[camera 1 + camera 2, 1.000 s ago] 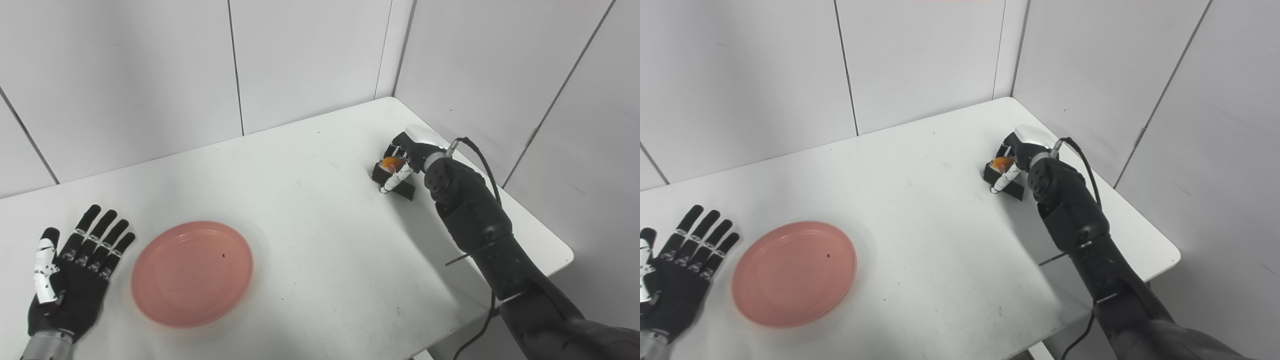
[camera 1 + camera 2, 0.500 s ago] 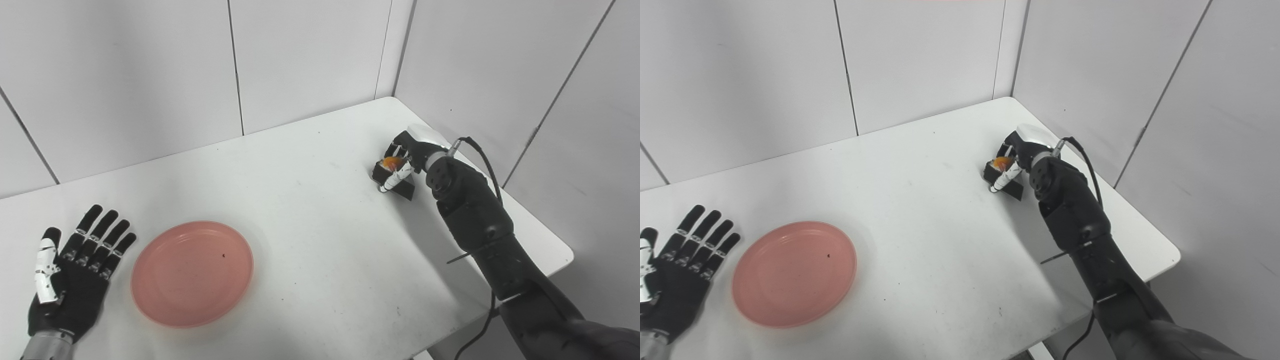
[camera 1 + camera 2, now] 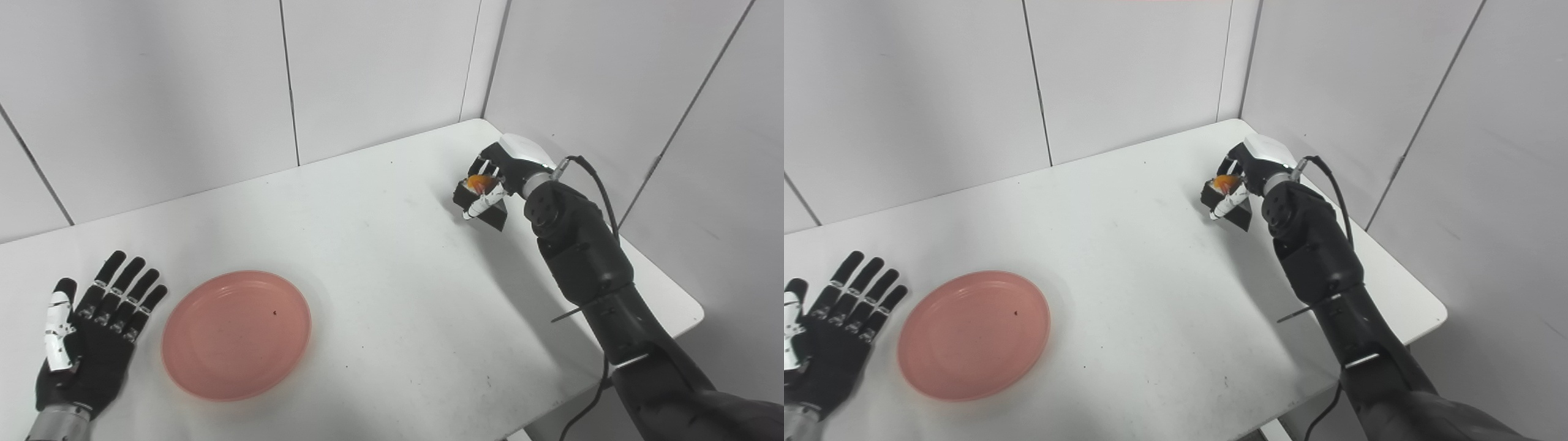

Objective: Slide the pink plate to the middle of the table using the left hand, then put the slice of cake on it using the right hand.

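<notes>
Right hand: my right hand (image 3: 497, 184) is closed around the slice of cake (image 3: 481, 195), a dark wedge with an orange topping, over the far right part of the table (image 3: 392, 245). The wedge looks lifted just clear of the surface, though I cannot be sure of the gap.

Left hand: my left hand (image 3: 89, 334) lies flat on the table at the near left, fingers spread, holding nothing.

Pink plate: the pink plate (image 3: 236, 334) sits just beside my left hand, on its right, apart from the fingers. It is left of the table's middle, so I judge the slide only partly done or stopped short.

Key relation: from the cake, the plate lies well apart, toward the near left. The carry must run diagonally across the open tabletop, toward me and leftward.

Long axis: the wedge's point aims down and to the right, away from the plate; the thumb (image 3: 484, 205) crosses its near face.

Nearer hand: the left hand is far nearer the plate; the right alone has the cake.

Contents: the plate holds nothing but a tiny dark speck.

Risk: I judge the wedge could tip in the grip during the long carry.
</notes>
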Controlling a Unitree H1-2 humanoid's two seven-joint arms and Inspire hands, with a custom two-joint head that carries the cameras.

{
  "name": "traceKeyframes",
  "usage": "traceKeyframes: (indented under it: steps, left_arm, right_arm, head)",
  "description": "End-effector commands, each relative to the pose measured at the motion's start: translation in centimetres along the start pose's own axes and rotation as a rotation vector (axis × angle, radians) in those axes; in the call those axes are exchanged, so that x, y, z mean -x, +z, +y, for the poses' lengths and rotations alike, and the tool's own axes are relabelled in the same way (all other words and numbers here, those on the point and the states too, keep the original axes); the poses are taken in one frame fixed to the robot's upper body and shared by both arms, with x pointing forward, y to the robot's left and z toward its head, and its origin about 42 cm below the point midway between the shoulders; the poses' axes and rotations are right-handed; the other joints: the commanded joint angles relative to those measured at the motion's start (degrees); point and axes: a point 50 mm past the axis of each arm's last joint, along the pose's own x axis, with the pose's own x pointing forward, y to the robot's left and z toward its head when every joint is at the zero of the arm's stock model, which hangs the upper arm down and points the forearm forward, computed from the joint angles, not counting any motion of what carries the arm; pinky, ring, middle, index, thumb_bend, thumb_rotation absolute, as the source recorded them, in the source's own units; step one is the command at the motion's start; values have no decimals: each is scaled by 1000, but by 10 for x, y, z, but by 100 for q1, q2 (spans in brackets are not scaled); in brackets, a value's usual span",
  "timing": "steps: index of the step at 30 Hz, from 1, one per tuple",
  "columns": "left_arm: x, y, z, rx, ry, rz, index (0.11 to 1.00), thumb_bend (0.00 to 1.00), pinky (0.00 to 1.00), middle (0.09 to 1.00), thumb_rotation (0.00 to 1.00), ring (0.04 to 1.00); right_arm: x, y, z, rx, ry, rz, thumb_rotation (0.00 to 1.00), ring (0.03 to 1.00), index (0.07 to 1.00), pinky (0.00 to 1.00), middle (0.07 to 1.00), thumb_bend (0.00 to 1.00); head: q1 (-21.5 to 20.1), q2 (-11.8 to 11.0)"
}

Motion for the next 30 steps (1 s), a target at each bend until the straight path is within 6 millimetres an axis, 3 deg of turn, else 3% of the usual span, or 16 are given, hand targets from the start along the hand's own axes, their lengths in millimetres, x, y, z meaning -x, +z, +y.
traceKeyframes:
  steps: [1,17,30]
  left_arm:
    - [12,-30,15,25,97,133,869,452,883,890,988,879]
    - [13,-34,14,-4,98,137,874,435,886,889,1000,877]
    - [12,-40,7,-14,102,142,873,436,879,881,1000,870]
  right_arm:
    - [2,20,-43,6,-112,-56,0,428,539,353,451,517]
    - [25,61,-63,13,-173,-150,0,427,542,351,449,516]
    - [41,85,-63,10,-176,-244,0,426,545,355,449,515]
  head:
    - [12,-9]
    - [122,-123]
    - [402,-191]
